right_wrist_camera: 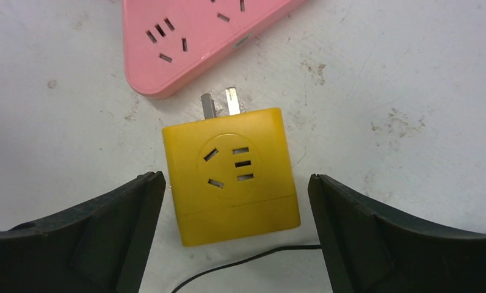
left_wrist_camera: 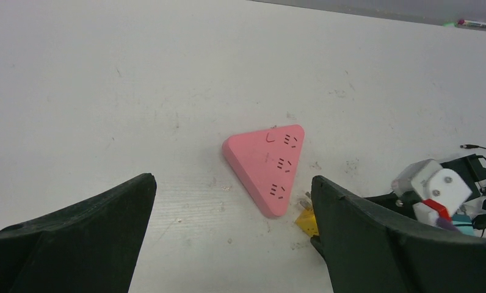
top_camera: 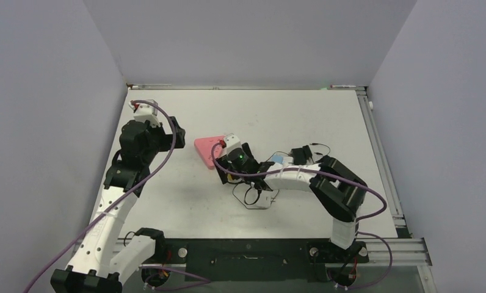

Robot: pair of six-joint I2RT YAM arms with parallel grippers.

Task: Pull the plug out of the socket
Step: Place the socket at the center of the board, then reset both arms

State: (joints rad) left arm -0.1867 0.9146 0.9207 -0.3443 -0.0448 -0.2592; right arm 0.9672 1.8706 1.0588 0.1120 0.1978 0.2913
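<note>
The yellow plug (right_wrist_camera: 231, 174) lies flat on the table (left_wrist_camera: 106, 91), its prongs (right_wrist_camera: 231, 101) bare, just short of the pink socket (right_wrist_camera: 192, 36) and its rounded corner. The right gripper (right_wrist_camera: 233, 178) straddles the plug with its fingers spread, leaving a gap on each side. The left gripper (left_wrist_camera: 231, 182) hangs spread wide over bare table.

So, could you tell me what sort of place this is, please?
Probably a robotics lab test cell: a white table boxed in by plain grey panels, a left arm and right arm bolted to a metal rail, and props, a pink socket and yellow plug.
</note>
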